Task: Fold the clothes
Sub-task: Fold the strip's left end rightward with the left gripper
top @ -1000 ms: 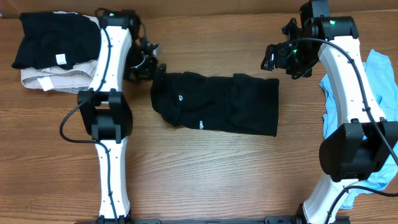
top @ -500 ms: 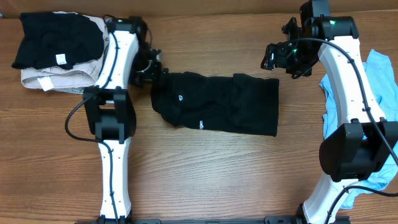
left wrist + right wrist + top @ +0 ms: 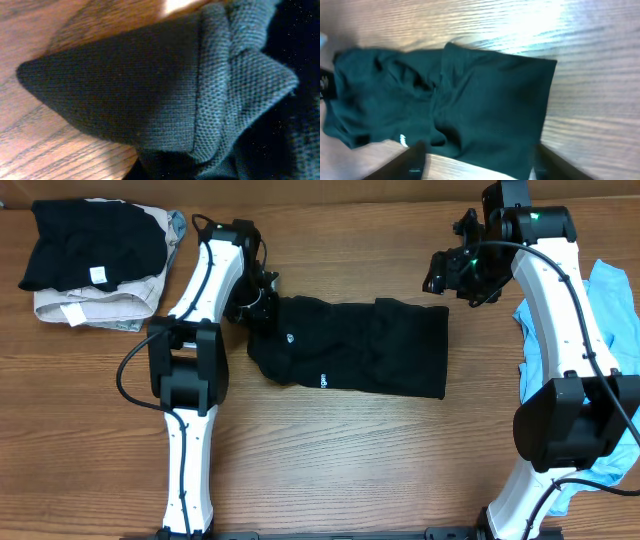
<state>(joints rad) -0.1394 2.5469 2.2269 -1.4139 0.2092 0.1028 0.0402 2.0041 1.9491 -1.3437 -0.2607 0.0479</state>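
My left tool (image 3: 258,300) is down at the upper-left corner of the black garment (image 3: 350,348), which lies folded into a rough rectangle near the middle of the table (image 3: 330,460). From my left wrist I see only fabric up close: a pointed collar flap (image 3: 110,85) of black knit lying over the wood grain, with a coarser ribbed fold beside it. None of my own fingers show there, but that tool is closed on the cloth. My right tool (image 3: 450,272) hangs above the table just beyond the garment's upper-right corner, apart from it. In the right wrist view its two fingers (image 3: 415,157) stand wide apart at the bottom edge with nothing between them, and the black garment (image 3: 445,100) lies flat below. At the far left corner of the table rests a stack of folded clothes (image 3: 85,245), a black piece on top of a beige one. A light blue garment (image 3: 610,295) lies crumpled along the right edge, partly under my right arm.
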